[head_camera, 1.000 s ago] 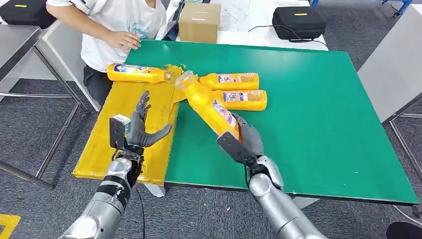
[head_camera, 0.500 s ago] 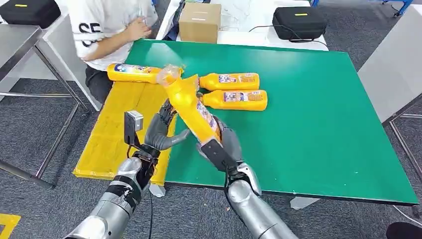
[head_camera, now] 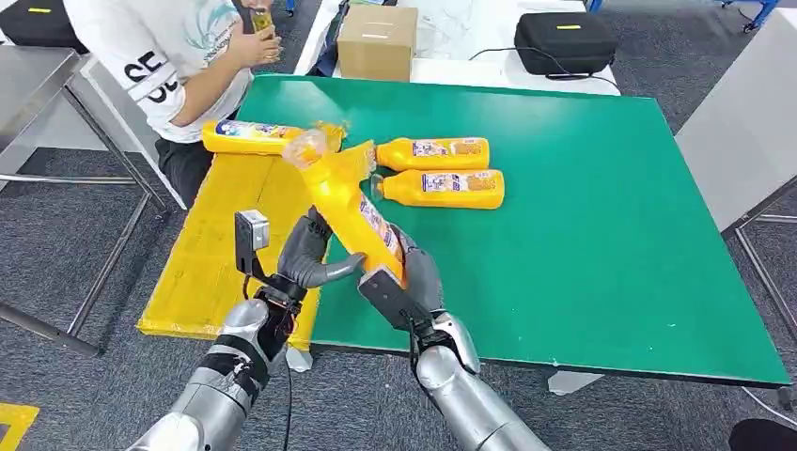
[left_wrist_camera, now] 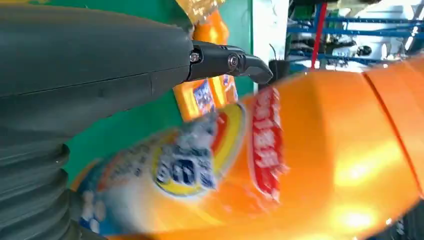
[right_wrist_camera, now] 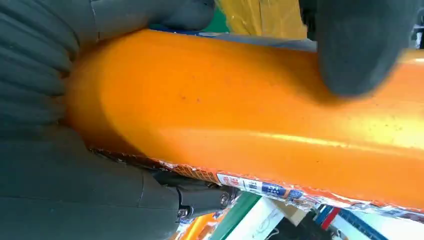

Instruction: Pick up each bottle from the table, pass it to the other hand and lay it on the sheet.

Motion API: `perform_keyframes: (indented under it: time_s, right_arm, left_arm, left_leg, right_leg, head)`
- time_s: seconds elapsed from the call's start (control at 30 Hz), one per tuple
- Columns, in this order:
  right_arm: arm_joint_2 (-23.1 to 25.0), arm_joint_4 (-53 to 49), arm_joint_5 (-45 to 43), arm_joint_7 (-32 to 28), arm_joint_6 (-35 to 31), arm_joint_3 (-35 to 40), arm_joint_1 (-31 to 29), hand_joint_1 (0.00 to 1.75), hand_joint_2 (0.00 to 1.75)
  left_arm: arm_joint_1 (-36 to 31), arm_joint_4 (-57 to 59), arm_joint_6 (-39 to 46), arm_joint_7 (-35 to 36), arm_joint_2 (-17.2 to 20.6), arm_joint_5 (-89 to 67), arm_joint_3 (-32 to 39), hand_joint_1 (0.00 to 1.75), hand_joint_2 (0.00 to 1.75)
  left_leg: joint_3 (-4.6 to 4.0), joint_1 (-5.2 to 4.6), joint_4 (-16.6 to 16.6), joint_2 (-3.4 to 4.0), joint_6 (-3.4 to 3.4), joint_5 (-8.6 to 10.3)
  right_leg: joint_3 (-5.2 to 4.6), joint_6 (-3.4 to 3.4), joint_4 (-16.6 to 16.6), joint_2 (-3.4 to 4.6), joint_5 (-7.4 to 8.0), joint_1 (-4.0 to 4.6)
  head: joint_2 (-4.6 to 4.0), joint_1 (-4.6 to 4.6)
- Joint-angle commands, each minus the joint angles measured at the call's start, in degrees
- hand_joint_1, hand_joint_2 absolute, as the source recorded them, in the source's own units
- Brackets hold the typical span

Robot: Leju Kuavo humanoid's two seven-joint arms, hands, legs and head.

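My right hand [head_camera: 412, 280] grips the base of an orange bottle [head_camera: 352, 202], which slants up and to the left over the green table's [head_camera: 583, 225] left edge, cap [head_camera: 305, 148] uppermost. My left hand [head_camera: 303, 254] is spread right beside the bottle's lower half, fingers behind it and thumb below, not closed on it. In the left wrist view the bottle [left_wrist_camera: 300, 165] lies close under the thumb [left_wrist_camera: 100, 65]. The right wrist view has the bottle [right_wrist_camera: 240, 120] wrapped by my right hand [right_wrist_camera: 45, 150]. One bottle [head_camera: 254, 137] lies on the yellow sheet [head_camera: 216, 244]. Two more bottles [head_camera: 434, 150] [head_camera: 444, 188] lie on the table.
A person [head_camera: 169, 66] stands at the table's far left corner, holding a small item up. A cardboard box [head_camera: 378, 42] and a black case [head_camera: 564, 42] sit behind the table. Grey tables [head_camera: 28, 85] [head_camera: 742, 122] flank both sides.
My right hand has carried the bottle left and nearer to me, up to the left hand. The left hand moved right to meet it. The person lifted their hand off the table.
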Motion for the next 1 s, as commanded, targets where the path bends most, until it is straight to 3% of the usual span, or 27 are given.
perform_keyframes:
  time_s: [0.03, 0.43, 0.7, 0.8, 0.83, 0.87, 1.0]
  right_arm:
    - [-0.82, 5.29, 0.07, -0.56, -0.81, 3.48, -1.26, 1.75, 1.75]
    - [-0.31, 9.02, 4.42, 2.10, 1.29, 6.42, -3.70, 1.75, 1.75]
    - [-0.03, 13.18, 10.36, 5.34, 0.87, 10.86, -5.72, 1.75, 1.75]
    - [-0.11, 13.17, 10.36, 5.33, 0.93, 10.85, -5.77, 1.75, 1.75]
    - [-0.31, 13.04, 10.58, 5.49, 1.29, 11.07, -5.84, 1.75, 1.75]
    - [-0.40, 13.06, 10.66, 5.72, 1.38, 11.08, -5.97, 1.75, 1.75]
    - [-0.83, 13.10, 10.69, 6.03, 1.49, 10.93, -6.30, 1.75, 1.75]
  left_arm:
    - [-0.35, -1.98, -1.14, 0.08, 2.89, 1.67, -3.21, 0.00, 1.75]
    - [0.22, -3.61, -4.22, 1.27, 3.09, 3.03, -3.77, 0.00, 1.75]
    - [-3.86, 4.79, -4.20, 4.70, 4.30, 1.29, -5.87, 0.00, 1.75]
    - [-3.85, 4.94, -4.35, 4.66, 4.42, 1.32, -5.86, 0.00, 1.75]
    - [-4.25, 6.04, -5.42, 5.42, 4.47, 1.97, -5.82, 0.96, 1.75]
    - [-4.42, 6.78, -6.05, 5.83, 4.63, 2.56, -5.57, 1.75, 1.75]
    - [-4.70, 8.64, -7.91, 6.85, 5.30, 4.06, -5.04, 1.75, 1.75]
  left_leg:
    - [0.25, 0.02, -0.05, 0.07, -0.05, -0.10]
    - [0.22, 0.02, -0.01, 0.06, -0.05, -0.10]
    - [0.48, 0.07, 0.00, -0.04, -0.11, -0.20]
    - [0.21, 0.05, -0.03, -0.07, -0.06, -0.07]
    - [0.31, 0.04, -0.02, -0.08, -0.07, -0.12]
    - [0.41, 0.06, -0.01, -0.05, -0.09, -0.17]
    - [0.19, 0.04, -0.04, -0.04, -0.06, -0.06]
  right_leg:
    - [0.23, -0.07, -0.04, 0.07, -0.08, 0.02]
    - [0.19, -0.07, -0.01, 0.05, -0.09, 0.03]
    - [0.48, -0.14, 0.00, -0.04, -0.22, 0.08]
    - [0.20, -0.08, -0.02, -0.08, -0.11, 0.05]
    - [0.29, -0.09, 0.01, -0.09, -0.16, 0.05]
    - [0.38, -0.11, 0.01, -0.06, -0.21, 0.07]
    - [0.17, -0.07, -0.03, -0.06, -0.08, 0.04]
  head:
    - [0.00, -0.02]
    - [0.00, 0.00]
    - [0.00, 0.00]
    - [0.00, 0.00]
    - [0.00, 0.00]
    - [0.00, -0.02]
    - [0.00, 0.00]
